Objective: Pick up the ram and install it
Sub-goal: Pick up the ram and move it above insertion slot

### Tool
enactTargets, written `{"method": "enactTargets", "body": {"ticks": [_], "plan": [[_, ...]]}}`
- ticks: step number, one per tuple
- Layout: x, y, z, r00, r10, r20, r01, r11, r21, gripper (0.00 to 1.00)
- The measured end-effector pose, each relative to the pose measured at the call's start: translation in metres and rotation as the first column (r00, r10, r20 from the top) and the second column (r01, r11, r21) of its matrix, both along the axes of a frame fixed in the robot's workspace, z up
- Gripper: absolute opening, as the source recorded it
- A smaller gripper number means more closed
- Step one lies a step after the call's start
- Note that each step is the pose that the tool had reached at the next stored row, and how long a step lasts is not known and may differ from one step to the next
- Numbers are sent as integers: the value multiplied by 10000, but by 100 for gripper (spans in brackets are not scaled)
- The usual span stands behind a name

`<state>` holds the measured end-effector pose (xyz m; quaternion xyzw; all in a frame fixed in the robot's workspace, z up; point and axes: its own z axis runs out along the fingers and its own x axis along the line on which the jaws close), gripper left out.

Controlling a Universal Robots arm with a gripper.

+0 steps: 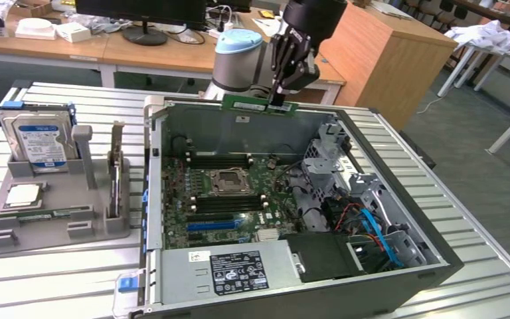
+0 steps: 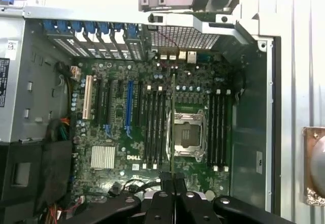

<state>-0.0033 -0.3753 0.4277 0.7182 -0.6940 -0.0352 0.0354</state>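
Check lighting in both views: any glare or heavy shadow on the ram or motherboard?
Exterior view: even room light, no glare on the ram in the gripper. Wrist view: motherboard evenly lit, table beside the case washed out, gripper dark.

Arm (image 1: 234, 66) high, wrist vertical, pincer (image 1: 278, 101) pointing down, clamped on ram (image 1: 246, 104).

Your exterior camera stands high off one end of the worktop (image 1: 51, 279). It looks down at a slant over the open computer case (image 1: 237, 133) toward the desks (image 1: 78, 43) behind, from middle range. Your wrist camera hangs over the case above the ram (image 1: 257, 104), facing straight down, close in. Both views share the motherboard (image 2: 117, 132) and its processor socket (image 2: 187, 134).
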Motion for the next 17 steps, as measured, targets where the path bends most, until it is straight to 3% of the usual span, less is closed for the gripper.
{"method": "enactTargets", "body": {"ticks": [1, 4, 5, 6, 17], "plan": [[-6, 11, -3, 9999, 0, 101, 0, 10000, -31, 12], [-22, 16, -6, 9985, -4, 546, 6, 10000, -35, 12], [-29, 16, -10, 9978, -8, 656, 10, 10000, -35, 12], [-39, 16, -15, 9974, -13, 727, 16, 10000, -35, 12], [-117, -55, -42, 9972, -146, 734, 149, 9999, -37, 12]]}}
